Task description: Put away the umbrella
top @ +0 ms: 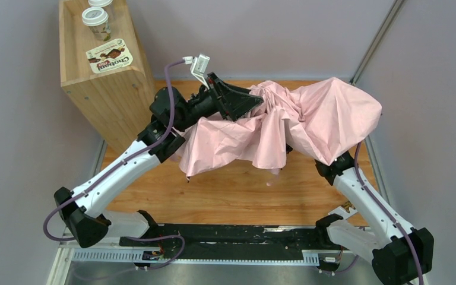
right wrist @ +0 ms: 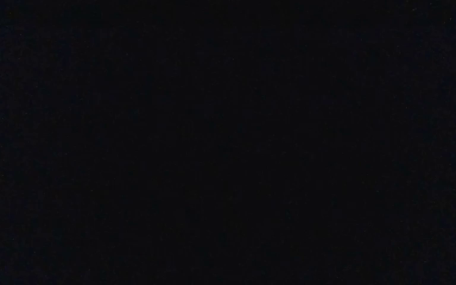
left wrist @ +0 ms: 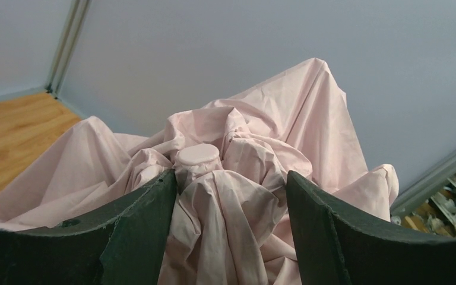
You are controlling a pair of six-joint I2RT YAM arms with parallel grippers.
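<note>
The pale pink fabric folding umbrella (top: pixel 309 119) (left wrist: pixel 237 196) sits half-collapsed, its crumpled canopy draped in loose folds from the scene's centre out toward 2 o'clock, with a small round pink cap (left wrist: pixel 197 155) poking up from the gathered crown.

Left arm (top: pixel 119 172) stretched forward, left gripper (left wrist: pixel 231 190) spread wide. Right arm (top: pixel 362 196) raised; right gripper hidden, its camera dark.

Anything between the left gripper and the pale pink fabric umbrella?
Nothing visible. The left gripper straddles the bunched canopy of the pale pink fabric umbrella, beside its round cap. The right gripper is hidden under the fabric.
</note>
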